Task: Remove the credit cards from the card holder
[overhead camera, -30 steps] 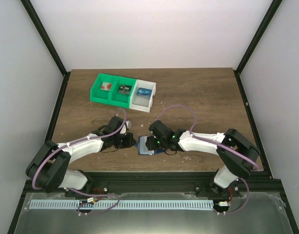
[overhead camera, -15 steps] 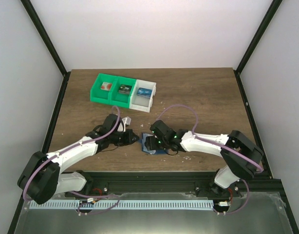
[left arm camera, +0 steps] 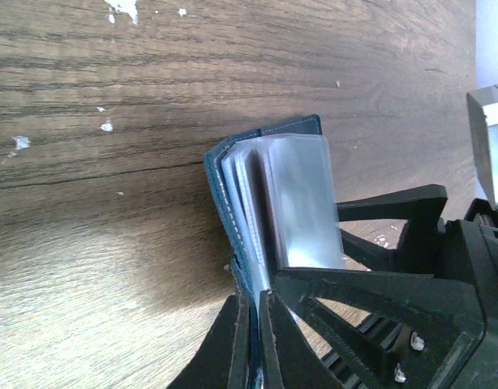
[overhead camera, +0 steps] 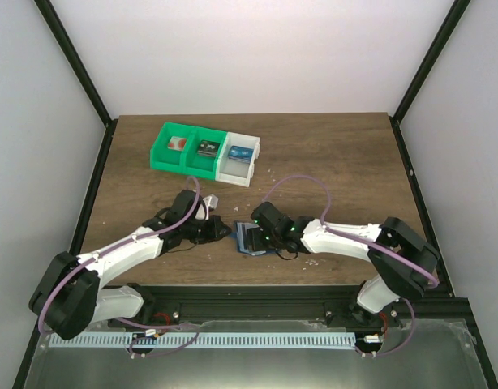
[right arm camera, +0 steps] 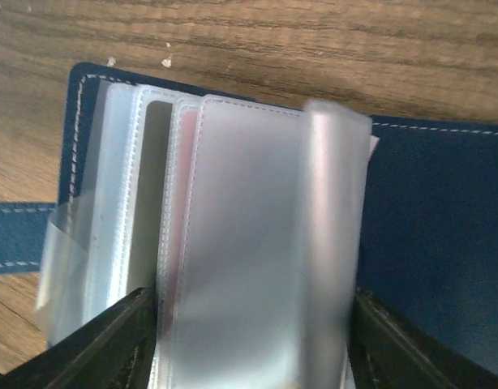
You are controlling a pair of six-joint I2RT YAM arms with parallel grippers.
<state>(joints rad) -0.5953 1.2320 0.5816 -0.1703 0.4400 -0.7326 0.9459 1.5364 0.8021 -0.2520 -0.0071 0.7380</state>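
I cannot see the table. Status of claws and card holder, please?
Left claw shut on card holder cover. Right claw open astride clear pockets. Reddish card inside one pocket. Nothing blocking.

The left gripper [left arm camera: 251, 306] pinches the near edge of the blue card holder [left arm camera: 219, 174] over the wooden tabletop [left arm camera: 111, 121]. Its clear pockets [left arm camera: 302, 190] fan out, and the right gripper [left arm camera: 312, 247] straddles them with spread black fingers [left arm camera: 387, 212].

One card holder [overhead camera: 247, 241], one tray [overhead camera: 158, 154] (three compartments [overhead camera: 196, 170])
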